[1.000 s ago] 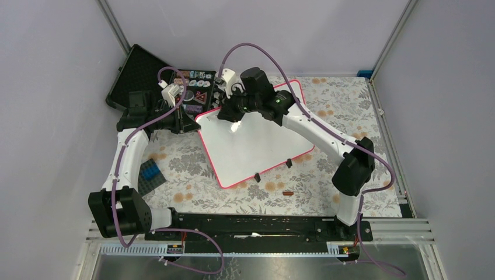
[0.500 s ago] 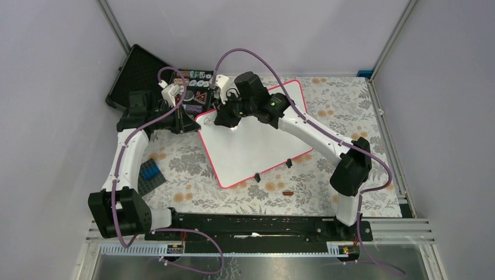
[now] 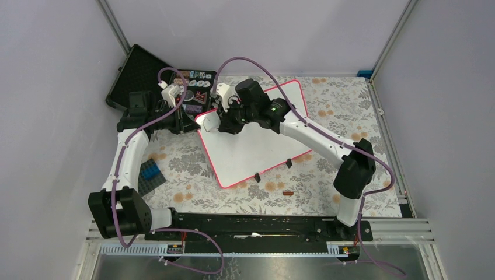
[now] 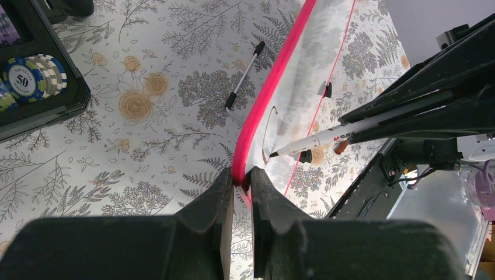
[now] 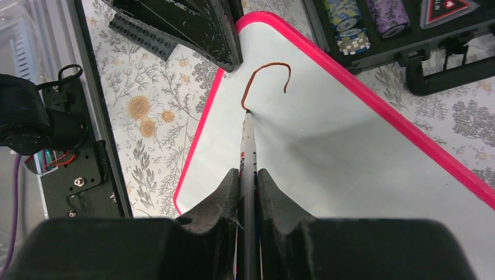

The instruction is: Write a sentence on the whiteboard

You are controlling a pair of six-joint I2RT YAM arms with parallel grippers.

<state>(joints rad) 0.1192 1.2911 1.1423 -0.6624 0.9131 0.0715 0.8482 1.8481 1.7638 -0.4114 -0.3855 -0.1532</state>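
The whiteboard (image 3: 257, 146) lies tilted on the flowered table, glossy white with a pink-red rim. My left gripper (image 3: 190, 122) is shut on that rim at the board's far left corner, the pink edge (image 4: 265, 108) pinched between its fingers (image 4: 239, 178). My right gripper (image 5: 248, 175) is shut on a white marker (image 5: 249, 146), whose tip touches the whiteboard (image 5: 350, 163) close to that corner. Of the sentence, only one dark hooked stroke (image 5: 268, 73) shows, ending at the tip. From the left wrist the marker (image 4: 315, 140) slants down onto the board (image 4: 303, 87).
An open black case (image 3: 192, 93) of poker chips (image 4: 35, 76) stands just behind the board's far left corner. A dark plate with blue bricks (image 3: 150, 173) lies at the left. A small brown cap (image 3: 287, 193) lies near the board's front edge, by its clip feet (image 3: 257, 177).
My right gripper has slid a little nearer across the board's far left corner with the marker. The left gripper has held still on the rim.
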